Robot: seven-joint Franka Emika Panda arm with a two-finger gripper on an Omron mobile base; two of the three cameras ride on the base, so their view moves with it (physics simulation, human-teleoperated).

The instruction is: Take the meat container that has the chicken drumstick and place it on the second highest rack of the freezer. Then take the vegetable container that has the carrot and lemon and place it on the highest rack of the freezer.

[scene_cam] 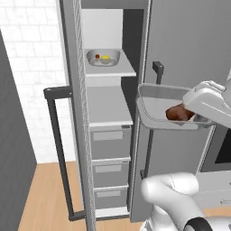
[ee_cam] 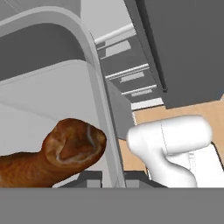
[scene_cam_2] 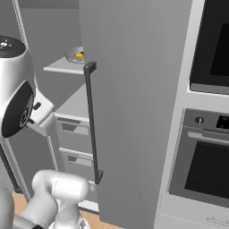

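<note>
In the hand view we see the gripper [ee_cam: 106, 178] pinching the rim of the meat container [ee_cam: 52, 83], chicken drumstick [ee_cam: 61, 153] inside. The left base view places that container in the air beside the open freezer [scene_cam: 108, 108], level with the second shelf [scene_cam: 108, 110]. The vegetable container [scene_cam: 103, 57] sits on the top shelf.

Rendered frames; even, diffuse light, moderately bright, no visible source. Soft shading inside the tall grey freezer cabinet with white interior [scene_cam: 108, 103]; its right inner wall is darkest. Faint sheen on the glossy reddish-brown chicken drumstick [ee_cam: 65, 151]. No glare, no edge distortion. Slight softness and pixelation throughout; nothing selectively defocused.
</note>
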